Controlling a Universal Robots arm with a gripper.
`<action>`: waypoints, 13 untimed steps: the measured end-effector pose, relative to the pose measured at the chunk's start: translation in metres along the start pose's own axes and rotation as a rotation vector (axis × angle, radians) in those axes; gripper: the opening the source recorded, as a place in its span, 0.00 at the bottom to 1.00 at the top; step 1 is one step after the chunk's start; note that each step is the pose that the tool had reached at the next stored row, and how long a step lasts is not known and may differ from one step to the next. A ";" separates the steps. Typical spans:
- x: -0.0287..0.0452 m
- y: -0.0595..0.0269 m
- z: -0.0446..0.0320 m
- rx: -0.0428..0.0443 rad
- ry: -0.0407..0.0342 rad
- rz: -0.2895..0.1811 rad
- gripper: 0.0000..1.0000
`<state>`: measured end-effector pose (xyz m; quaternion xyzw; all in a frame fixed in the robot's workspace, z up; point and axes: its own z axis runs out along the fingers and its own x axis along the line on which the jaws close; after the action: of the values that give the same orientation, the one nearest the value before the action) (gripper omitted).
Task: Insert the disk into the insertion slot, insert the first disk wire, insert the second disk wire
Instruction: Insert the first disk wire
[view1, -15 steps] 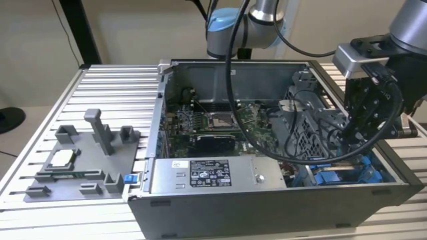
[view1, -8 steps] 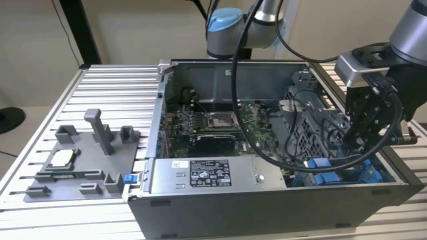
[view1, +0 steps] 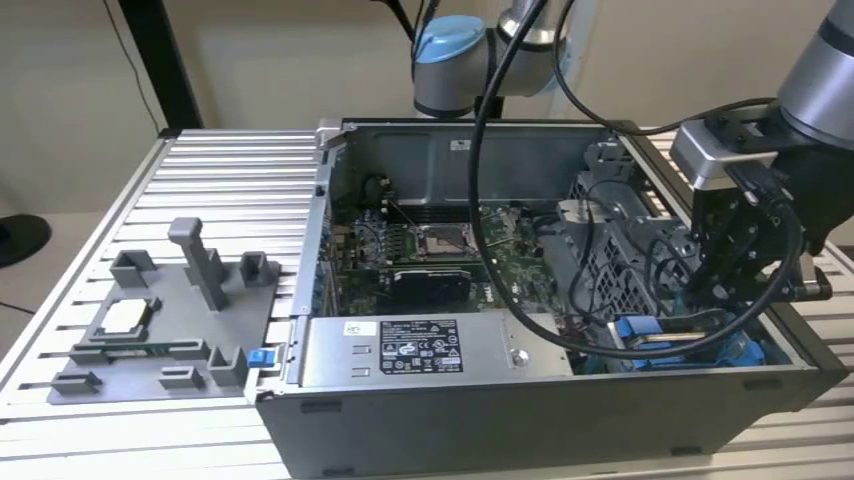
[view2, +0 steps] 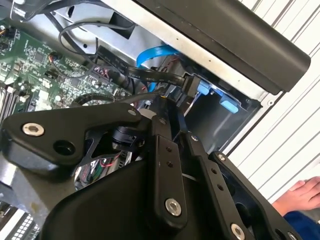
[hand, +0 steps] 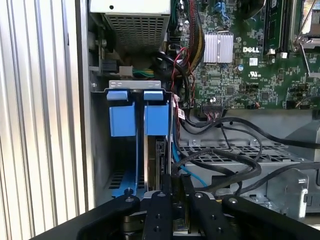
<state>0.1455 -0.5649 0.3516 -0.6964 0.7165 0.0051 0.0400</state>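
Since the disk (hand: 161, 157) already sits edgewise in the insertion slot (hand: 102, 150) at a corner of the computer case (view1: 534, 420), the gripper (hand: 176, 184) hangs just above it among loose cables (hand: 220, 165), jaws drawn narrow.

Exterior view: high, angled down on open PC case (view1: 534, 400) and tabletop (view1: 227, 170), mid-distance. Both wrist views: v. close, looking past the tool (hand: 176, 184) at the insertion slot (hand: 134, 117); same corner sits lower right in exterior frame.

insertion slot (hand: 134, 84) | case wall (hand: 85, 125) tight on one side | black cables (hand: 220, 154) crowd the other
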 end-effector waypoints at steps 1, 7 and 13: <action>0.0000 0.0000 0.0000 0.0000 0.0000 0.000 0.00; 0.0016 -0.0001 0.0000 0.0000 -0.0001 0.000 0.00; 0.0029 -0.0001 0.0002 0.0000 0.0011 0.000 0.00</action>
<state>0.1455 -0.5678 0.3512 -0.6964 0.7165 0.0047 0.0396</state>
